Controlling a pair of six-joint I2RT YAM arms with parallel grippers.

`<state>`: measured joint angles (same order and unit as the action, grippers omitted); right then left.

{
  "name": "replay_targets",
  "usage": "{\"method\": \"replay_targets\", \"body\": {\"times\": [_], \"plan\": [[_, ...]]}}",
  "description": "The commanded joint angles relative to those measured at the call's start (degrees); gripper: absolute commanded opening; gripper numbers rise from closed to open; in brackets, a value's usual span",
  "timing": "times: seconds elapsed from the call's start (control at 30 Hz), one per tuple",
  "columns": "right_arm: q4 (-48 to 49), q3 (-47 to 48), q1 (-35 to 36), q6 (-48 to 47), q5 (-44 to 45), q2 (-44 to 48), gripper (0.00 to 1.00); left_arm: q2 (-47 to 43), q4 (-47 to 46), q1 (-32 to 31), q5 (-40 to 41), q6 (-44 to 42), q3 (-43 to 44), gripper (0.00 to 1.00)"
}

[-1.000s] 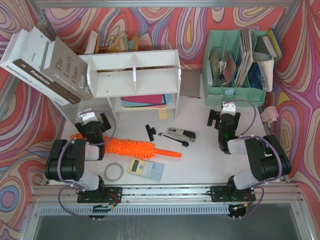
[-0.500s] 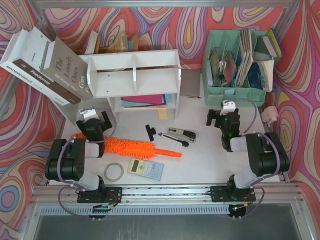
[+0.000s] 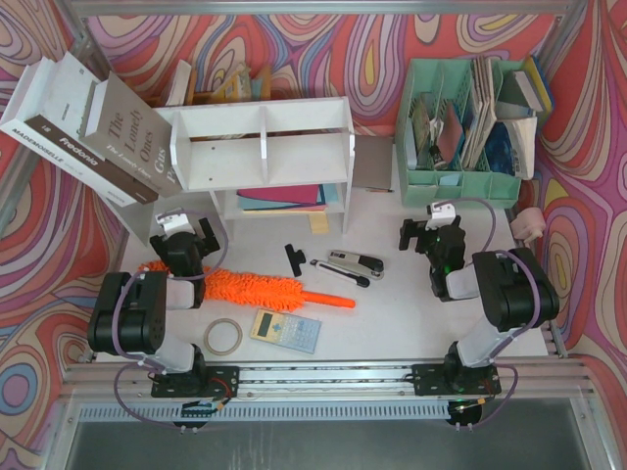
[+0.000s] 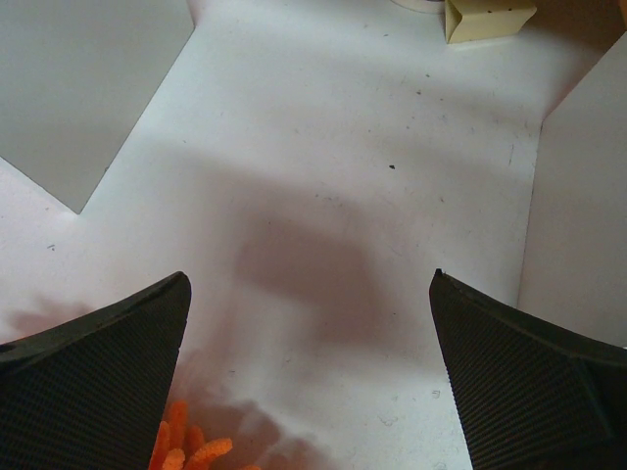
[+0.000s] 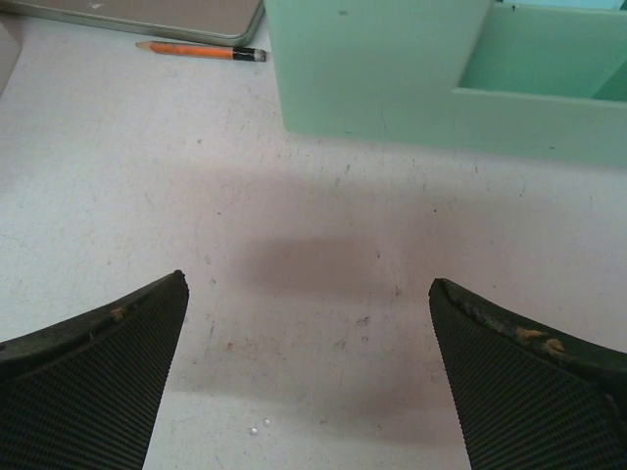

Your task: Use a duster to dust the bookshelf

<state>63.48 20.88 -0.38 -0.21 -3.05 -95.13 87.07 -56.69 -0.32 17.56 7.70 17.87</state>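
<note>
Duster (image 3: 257, 287) beneath spread left tool (image 4: 309, 277), open table (image 3: 392, 313) before bookshelf (image 3: 265, 142).

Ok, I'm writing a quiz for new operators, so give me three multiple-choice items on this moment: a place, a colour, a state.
1. Where does the duster lie?
A. on the table, in front of the bookshelf
B. on top of the bookshelf
C. in a gripper

2. What colour is the file organizer?
A. white
B. mint green
C. black

3. How is the left gripper?
A. shut on the duster
B. shut on nothing
C. open, holding nothing

Key:
1. A, the duster lies flat on the table.
2. B, its walls are mint green.
3. C, the left wrist view shows its fingers wide apart.
</note>
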Motion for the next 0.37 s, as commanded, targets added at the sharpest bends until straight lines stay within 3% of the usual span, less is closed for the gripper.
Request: {"method": "replay_targets", "body": {"times": [0.0, 0.33], "plan": [[4.01, -0.23, 0.64, -0.96, 1.25, -0.65, 0.99, 0.19, -0.22, 0.32, -0.62, 0.01, 0.11, 0.98], [3.93, -0.15, 0.64, -0.77, 1.06, -0.73, 0.99, 0.38, 2.50, 0.26, -1.52, -0.53, 1.66, 0.99]]}}
